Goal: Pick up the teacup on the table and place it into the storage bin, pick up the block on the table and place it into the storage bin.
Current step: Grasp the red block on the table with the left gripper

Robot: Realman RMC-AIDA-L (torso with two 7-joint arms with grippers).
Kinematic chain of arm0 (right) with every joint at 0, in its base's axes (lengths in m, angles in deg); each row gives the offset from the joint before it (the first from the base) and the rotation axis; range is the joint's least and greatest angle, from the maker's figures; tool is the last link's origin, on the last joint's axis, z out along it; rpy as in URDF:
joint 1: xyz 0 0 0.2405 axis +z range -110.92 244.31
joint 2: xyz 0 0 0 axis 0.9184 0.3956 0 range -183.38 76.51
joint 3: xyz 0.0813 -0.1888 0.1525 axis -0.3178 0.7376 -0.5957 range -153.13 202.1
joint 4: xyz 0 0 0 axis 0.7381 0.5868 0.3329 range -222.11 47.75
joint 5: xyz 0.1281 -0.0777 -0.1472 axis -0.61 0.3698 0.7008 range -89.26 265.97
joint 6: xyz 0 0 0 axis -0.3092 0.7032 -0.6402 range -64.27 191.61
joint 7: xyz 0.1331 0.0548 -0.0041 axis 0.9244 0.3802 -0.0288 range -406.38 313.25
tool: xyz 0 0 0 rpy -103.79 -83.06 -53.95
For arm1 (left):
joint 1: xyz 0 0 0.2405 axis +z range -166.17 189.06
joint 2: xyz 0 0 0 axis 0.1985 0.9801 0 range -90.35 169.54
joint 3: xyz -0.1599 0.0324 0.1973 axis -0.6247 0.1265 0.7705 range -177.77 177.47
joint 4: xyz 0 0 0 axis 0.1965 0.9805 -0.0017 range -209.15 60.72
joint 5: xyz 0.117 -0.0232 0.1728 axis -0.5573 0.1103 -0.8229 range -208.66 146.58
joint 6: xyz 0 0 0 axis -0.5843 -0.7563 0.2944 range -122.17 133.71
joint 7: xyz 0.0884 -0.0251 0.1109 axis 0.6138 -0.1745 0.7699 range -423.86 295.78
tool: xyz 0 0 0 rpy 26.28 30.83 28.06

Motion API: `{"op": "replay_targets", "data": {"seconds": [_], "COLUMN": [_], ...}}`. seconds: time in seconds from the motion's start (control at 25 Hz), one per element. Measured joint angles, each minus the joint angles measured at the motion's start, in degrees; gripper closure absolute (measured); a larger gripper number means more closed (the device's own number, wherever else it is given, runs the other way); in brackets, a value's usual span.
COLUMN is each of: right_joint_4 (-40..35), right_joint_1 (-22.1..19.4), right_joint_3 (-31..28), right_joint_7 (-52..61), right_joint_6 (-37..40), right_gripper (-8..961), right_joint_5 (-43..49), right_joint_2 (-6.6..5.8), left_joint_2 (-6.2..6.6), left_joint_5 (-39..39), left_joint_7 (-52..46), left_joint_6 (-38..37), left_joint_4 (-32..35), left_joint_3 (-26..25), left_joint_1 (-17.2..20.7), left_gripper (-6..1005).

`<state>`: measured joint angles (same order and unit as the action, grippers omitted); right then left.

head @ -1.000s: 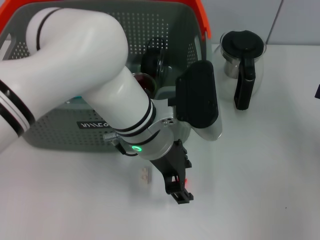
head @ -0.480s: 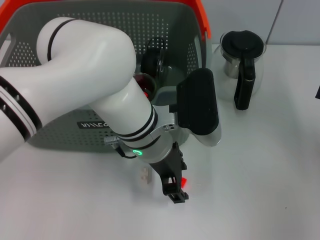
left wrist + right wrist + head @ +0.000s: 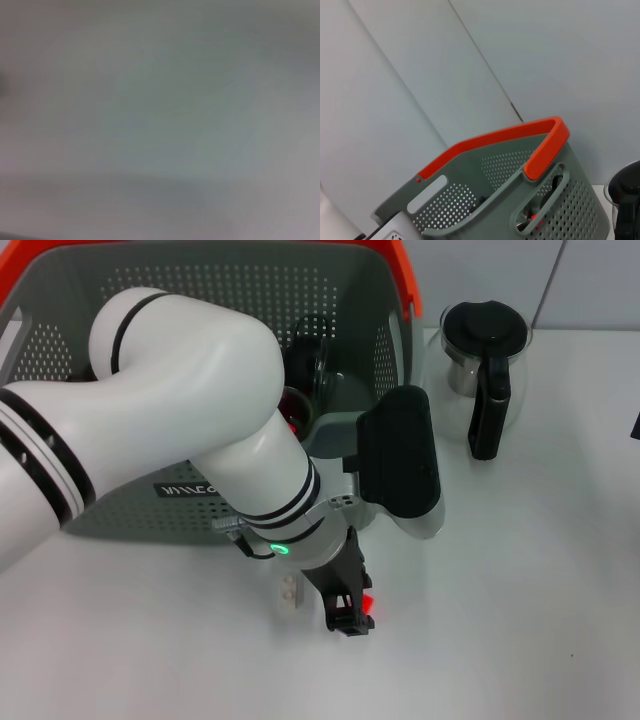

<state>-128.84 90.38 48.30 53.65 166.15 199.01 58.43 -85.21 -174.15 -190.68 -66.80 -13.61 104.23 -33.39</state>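
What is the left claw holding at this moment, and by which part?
It cannot be told. The left claw is down at the table beside the white block, with something red between its tips, but no grip is visible.

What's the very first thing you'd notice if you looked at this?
The big white left arm fills the middle of the head view, its black left end effector down on the white table beside a small pale block. Behind it stands the grey storage bin with its orange handle, and a glass pot to its right.
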Motion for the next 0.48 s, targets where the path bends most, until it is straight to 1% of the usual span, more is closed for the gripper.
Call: {"op": "replay_targets", "data": {"seconds": [0.16, 0.48], "right_joint_4": [0.0, 0.1], "right_joint_1": [-0.1, -0.2], "right_joint_3": [0.0, 0.0], "right_joint_7": [0.02, -0.1], "right_joint_6": [0.0, 0.0], "right_gripper": [132, 132], "right_joint_5": [0.0, 0.0], "right_joint_2": [0.01, 0.01], "left_joint_2": [0.0, 0.0], "left_joint_5": [-0.06, -0.19], "left_joint_7": [-0.31, -1.33], "left_joint_6": [1.14, 2.14], "left_joint_4": [-0.63, -2.81], "left_joint_3": [0.17, 2.01], "left_joint_1": [-0.22, -1.4], "left_gripper": [564, 568]}}
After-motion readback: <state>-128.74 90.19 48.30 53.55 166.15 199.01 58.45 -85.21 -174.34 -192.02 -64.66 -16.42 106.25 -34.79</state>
